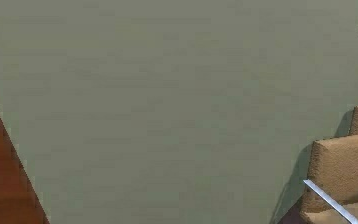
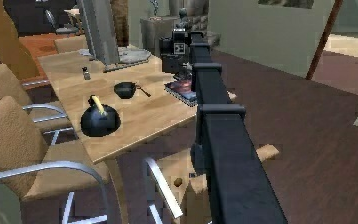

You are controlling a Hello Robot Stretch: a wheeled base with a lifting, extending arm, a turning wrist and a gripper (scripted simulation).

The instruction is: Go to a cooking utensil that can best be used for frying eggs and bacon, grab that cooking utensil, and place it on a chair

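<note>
Grab step, I'd say: the pincer (image 2: 170, 47) is at the table (image 2: 147, 112), can't tell its grip. The dark pan (image 2: 125, 90) sits left of it and needs lining up.

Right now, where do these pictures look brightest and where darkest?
Forward view: the wall is evenly lit, with a shadow beside the tan chair. Arm side view: brightest is the pale floor at upper right; darkest are the arm and the upper-left corner.
</note>
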